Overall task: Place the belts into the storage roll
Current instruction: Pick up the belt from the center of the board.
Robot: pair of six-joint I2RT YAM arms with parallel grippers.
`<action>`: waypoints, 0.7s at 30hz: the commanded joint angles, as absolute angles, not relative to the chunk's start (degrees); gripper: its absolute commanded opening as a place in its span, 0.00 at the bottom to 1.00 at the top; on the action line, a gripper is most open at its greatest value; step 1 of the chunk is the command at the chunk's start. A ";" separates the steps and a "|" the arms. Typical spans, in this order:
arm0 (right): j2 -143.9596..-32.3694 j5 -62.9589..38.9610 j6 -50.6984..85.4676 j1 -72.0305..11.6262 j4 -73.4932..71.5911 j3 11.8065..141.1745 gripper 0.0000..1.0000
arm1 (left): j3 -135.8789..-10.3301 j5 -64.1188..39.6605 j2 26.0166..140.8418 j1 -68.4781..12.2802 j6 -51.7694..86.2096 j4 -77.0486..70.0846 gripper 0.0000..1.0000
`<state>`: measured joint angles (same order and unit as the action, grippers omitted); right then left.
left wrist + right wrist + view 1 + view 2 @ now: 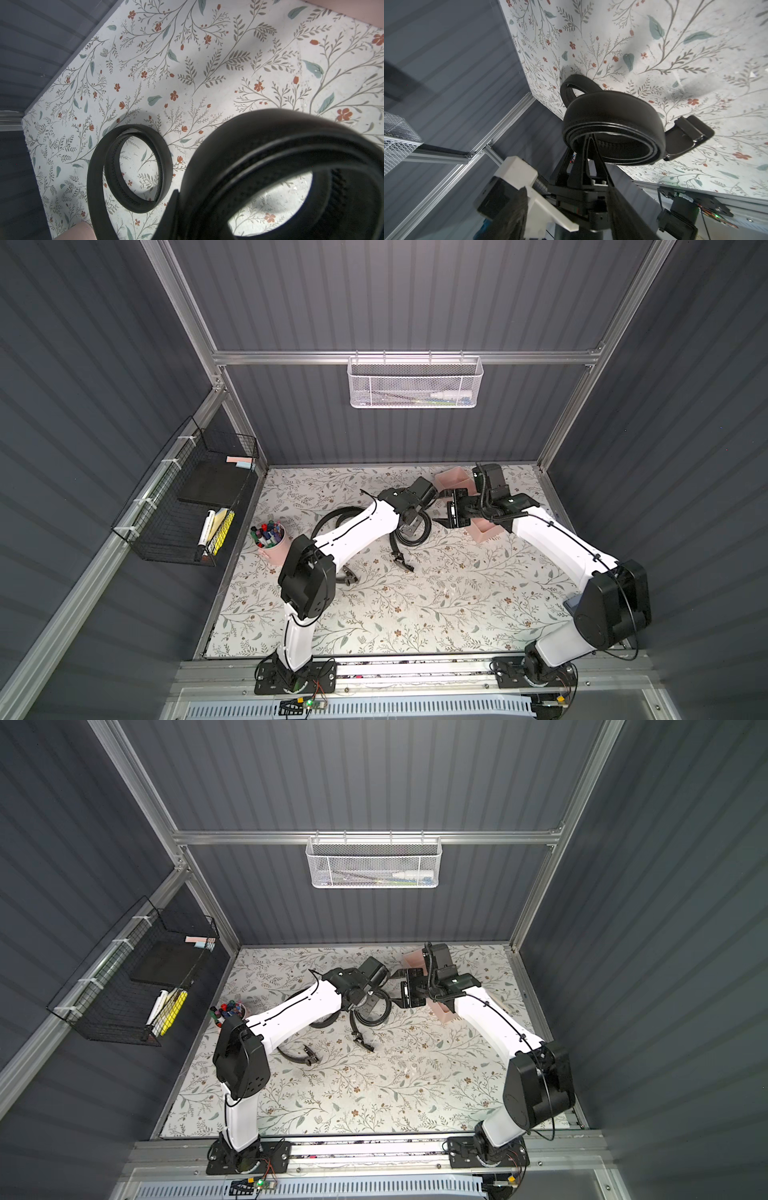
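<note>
Right wrist view shows a matte black belt (612,112), tightly coiled.

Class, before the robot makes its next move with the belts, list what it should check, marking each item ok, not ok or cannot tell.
1. Left gripper shut on the coiled black leather-like belt: ok.
2. That belt's dark metal buckle tucked into the coil: not ok, it sticks out loose.
3. Right gripper open and empty: ok.
4. Compartments of the pale pink plastic tray free: cannot tell, the right arm covers most of it.
5. Second black belt stored: not ok, it lies loosely looped on the floral table.
</note>
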<state>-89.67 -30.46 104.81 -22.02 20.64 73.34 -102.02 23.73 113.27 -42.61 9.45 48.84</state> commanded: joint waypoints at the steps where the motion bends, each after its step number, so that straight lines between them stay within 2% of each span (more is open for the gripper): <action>1: -90.93 -30.38 111.97 -22.29 20.30 74.11 0.63 | -101.87 25.14 110.10 -43.14 10.16 47.55 0.02; 9: -92.78 -32.29 119.65 -24.08 11.82 70.67 0.63 | -100.46 25.03 108.96 -43.42 10.55 45.15 0.02; 21: -96.48 -31.53 118.19 -24.21 12.35 72.63 0.63 | -94.45 22.68 104.19 -43.65 12.22 39.11 0.02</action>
<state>-94.98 -32.60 111.94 -24.21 13.15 71.70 -94.78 23.51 107.59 -43.31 10.74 41.74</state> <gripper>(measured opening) 0.626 0.217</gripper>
